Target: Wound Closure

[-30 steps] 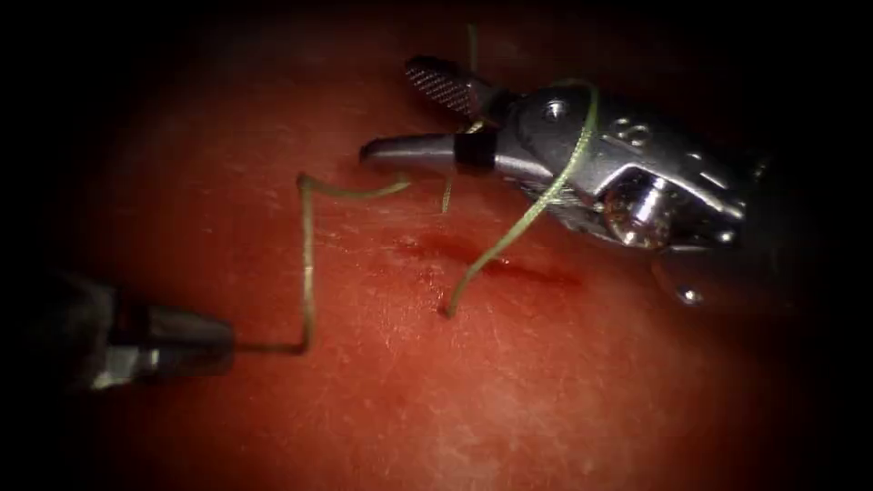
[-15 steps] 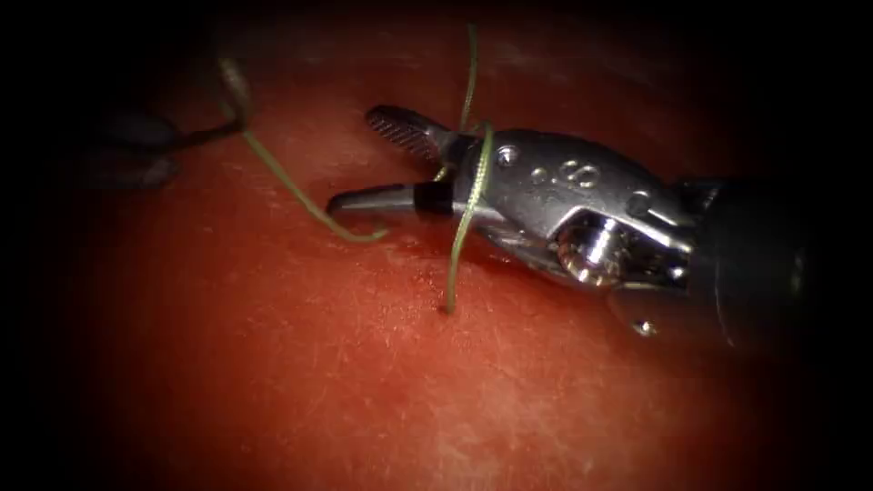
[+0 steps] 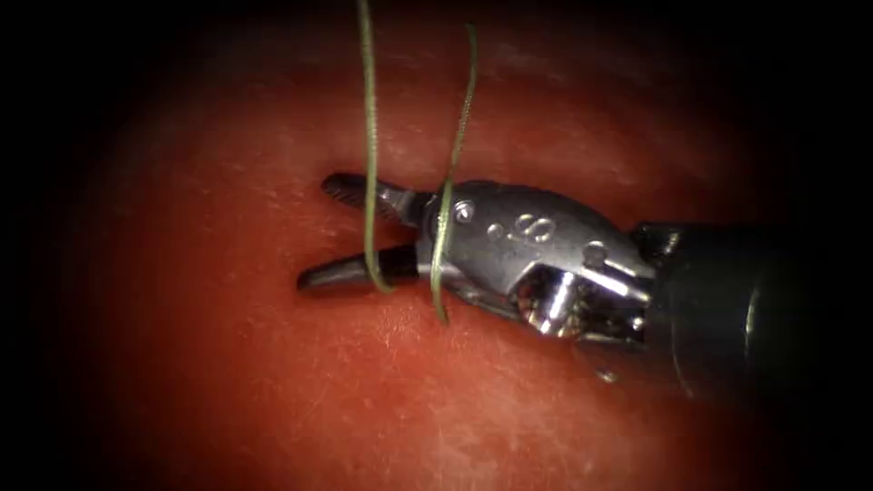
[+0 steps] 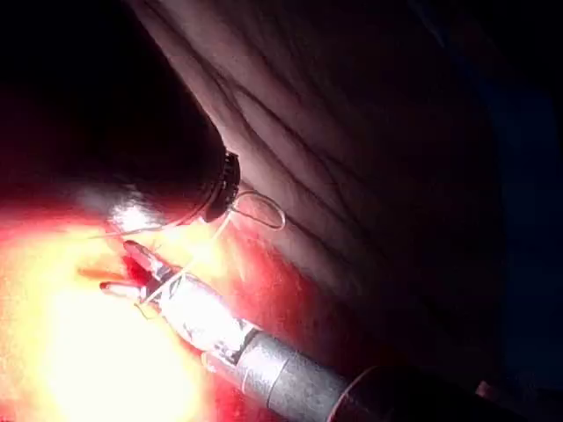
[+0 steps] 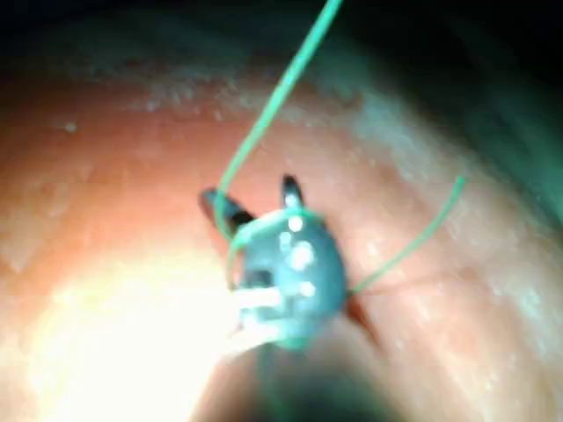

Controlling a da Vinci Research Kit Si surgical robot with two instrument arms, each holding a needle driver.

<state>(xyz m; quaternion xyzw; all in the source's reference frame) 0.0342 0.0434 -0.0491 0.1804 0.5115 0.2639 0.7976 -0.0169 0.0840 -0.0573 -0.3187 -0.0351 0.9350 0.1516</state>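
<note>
The thin green thread [image 3: 368, 145] runs down from the frame's top, wrapped around my steel right pincer [image 3: 314, 236] at mid-frame, above the red pork tissue [image 3: 273, 382]. My pincer is spread, holding nothing. I think the loops could slip off the tips. Open room lies left and below.

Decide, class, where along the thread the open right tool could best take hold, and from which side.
Probably the strand of the thread crossing the right tool near its tips: it already hangs upright across the outside of the open jaws. Approach from the right, as now; the other strand wraps the tool's body.
</note>
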